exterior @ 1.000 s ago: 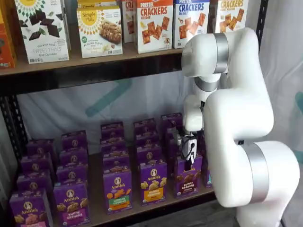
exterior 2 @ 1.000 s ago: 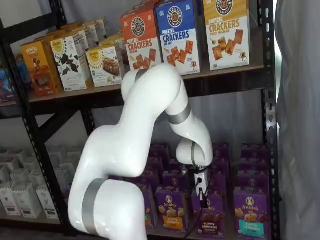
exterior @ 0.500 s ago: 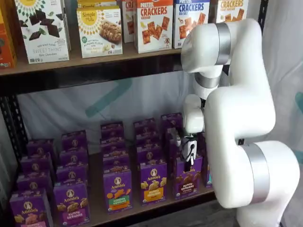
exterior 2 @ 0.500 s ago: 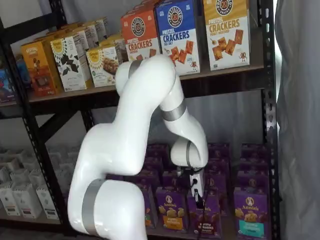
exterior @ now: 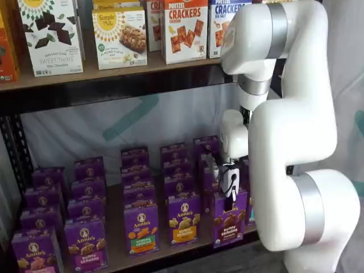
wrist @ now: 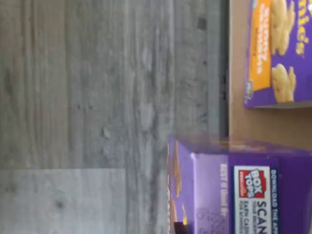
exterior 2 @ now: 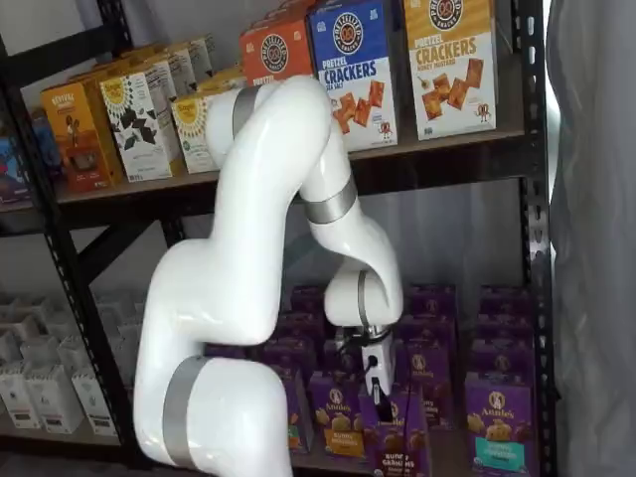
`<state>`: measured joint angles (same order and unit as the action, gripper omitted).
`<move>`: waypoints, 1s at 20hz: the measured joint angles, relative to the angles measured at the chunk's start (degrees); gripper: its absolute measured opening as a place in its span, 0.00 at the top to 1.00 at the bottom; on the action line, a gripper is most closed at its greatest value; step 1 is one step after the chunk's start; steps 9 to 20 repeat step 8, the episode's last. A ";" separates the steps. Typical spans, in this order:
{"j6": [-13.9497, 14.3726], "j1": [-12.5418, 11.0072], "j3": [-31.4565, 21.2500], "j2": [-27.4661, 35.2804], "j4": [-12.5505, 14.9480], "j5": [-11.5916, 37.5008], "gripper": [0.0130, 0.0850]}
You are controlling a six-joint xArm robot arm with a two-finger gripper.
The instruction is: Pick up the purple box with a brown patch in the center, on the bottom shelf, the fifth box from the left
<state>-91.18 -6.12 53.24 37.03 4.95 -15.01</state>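
The purple box with brown bunny crackers and a brown label band hangs from my gripper just above the front of the bottom shelf, right of the yellow-patch carton. My gripper comes down on its top, black fingers closed on it. In both shelf views the box hangs forward of its row, and in a shelf view it overhangs the board's front. The gripper shows there too. In the wrist view the box's top with a Box Tops label juts past the shelf board over the grey floor.
Rows of purple Annie's cartons fill the bottom shelf, with a teal-patch one at the right. Cracker boxes stand on the higher shelf. A black rack post rises at the right. My white arm hides the shelf's right end.
The gripper has drawn the purple box up and forward out of its row, towards the shelf's front edge. The arm's upper links have swung up and back.
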 joint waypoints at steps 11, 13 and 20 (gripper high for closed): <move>-2.05 0.82 -7.08 -7.78 -3.02 -1.86 0.72; -2.05 0.82 -7.08 -7.78 -3.02 -1.86 0.72; -2.05 0.82 -7.08 -7.78 -3.02 -1.86 0.72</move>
